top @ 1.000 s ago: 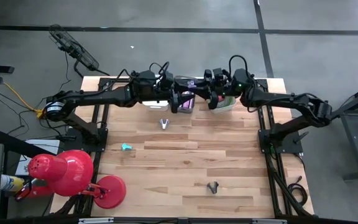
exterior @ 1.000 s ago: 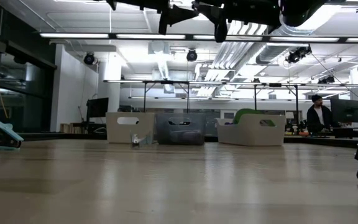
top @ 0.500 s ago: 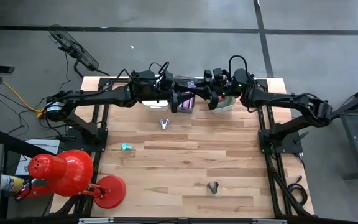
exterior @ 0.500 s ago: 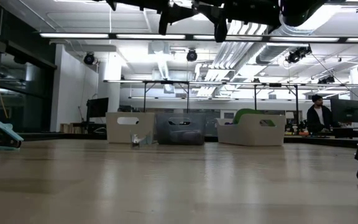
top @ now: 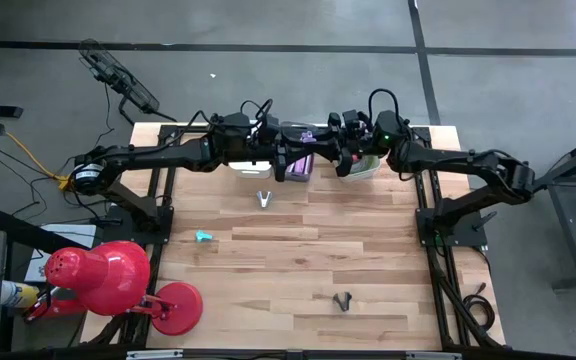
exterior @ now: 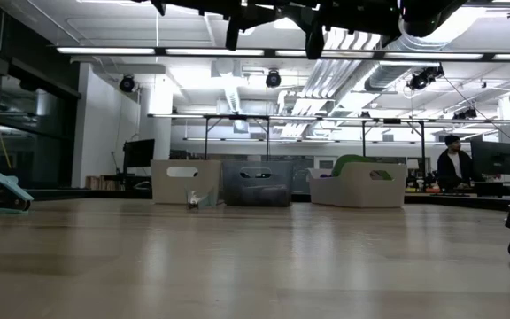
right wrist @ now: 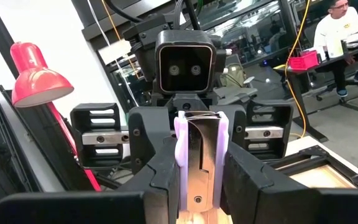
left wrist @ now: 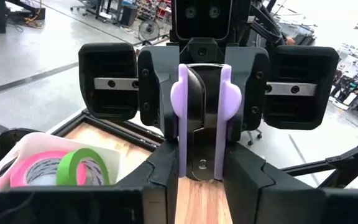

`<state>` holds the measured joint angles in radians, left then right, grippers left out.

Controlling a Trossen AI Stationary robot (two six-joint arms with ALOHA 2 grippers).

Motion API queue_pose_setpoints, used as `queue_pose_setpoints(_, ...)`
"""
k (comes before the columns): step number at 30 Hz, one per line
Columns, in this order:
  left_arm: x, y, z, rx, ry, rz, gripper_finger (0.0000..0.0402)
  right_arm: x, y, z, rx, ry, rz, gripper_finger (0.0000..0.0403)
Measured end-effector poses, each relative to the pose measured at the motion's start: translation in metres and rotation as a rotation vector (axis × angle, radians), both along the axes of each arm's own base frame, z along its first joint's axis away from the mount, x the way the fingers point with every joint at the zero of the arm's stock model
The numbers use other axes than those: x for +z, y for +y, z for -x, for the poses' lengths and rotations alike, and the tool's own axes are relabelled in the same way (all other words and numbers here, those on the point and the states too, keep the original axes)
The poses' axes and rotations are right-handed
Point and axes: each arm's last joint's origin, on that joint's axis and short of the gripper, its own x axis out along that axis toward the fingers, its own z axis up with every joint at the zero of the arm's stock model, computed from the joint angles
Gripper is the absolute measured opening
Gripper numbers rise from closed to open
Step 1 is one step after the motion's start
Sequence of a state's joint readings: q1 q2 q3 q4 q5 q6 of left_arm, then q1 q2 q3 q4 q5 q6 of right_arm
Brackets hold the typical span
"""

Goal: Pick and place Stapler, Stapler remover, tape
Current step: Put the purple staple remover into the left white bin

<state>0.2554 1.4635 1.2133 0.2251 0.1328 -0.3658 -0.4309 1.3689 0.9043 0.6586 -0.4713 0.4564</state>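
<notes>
A purple and black staple remover hangs in the air between my two grippers, above the bins at the table's far edge. My left gripper (left wrist: 201, 186) and my right gripper (right wrist: 199, 186) face each other, each shut on the staple remover. In the high view they meet at the staple remover. Pink tape (left wrist: 39, 167) and green tape (left wrist: 79, 168) lie in a white bin (left wrist: 8, 146). A silvery staple remover (top: 264, 198) and a dark one (top: 342, 300) rest on the table. My left gripper pinches the staple remover's purple sides (left wrist: 174, 168) between its two fingers, coming level from the table's left. The staple remover is lifted clear, edge-on to the camera. My right gripper pinches the same staple remover by its purple sides (right wrist: 180, 168) from the table's right, level, opposite the left gripper's fingers (right wrist: 148, 134).
Three bins line the far edge: a white one (top: 248, 165), a dark one (top: 298, 130) and a white one with green inside (top: 366, 168). A small teal thing (top: 203, 236) lies left of centre. A red lamp (top: 108, 275) stands at the near left corner.
</notes>
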Motion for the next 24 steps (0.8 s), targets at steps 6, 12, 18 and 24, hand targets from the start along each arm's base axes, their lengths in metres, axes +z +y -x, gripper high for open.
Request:
queue_pose_setpoints(6, -0.0013, 0.0002, 0.0001, 0.007, 0.013, 0.009, 0.0085, -0.0004, 0.0, -0.0001, 0.002, 0.005, -0.014, 0.008)
queue_pose_setpoints(12, -0.0018, 0.0003, 0.0001, 0.013, 0.018, 0.011, 0.0085, -0.001, -0.0003, -0.0002, -0.002, 0.01, -0.021, 0.0157)
queue_pose_setpoints(18, -0.0027, 0.0014, 0.0003, 0.05, 0.026, 0.011, 0.0085, -0.0008, -0.0005, 0.0001, -0.002, 0.009, -0.023, 0.0231)
queue_pose_setpoints(24, -0.0075, 0.0035, 0.0011, 0.126, 0.077, 0.018, 0.0085, -0.0009, -0.004, 0.0016, -0.009, 0.011, -0.046, 0.0238)
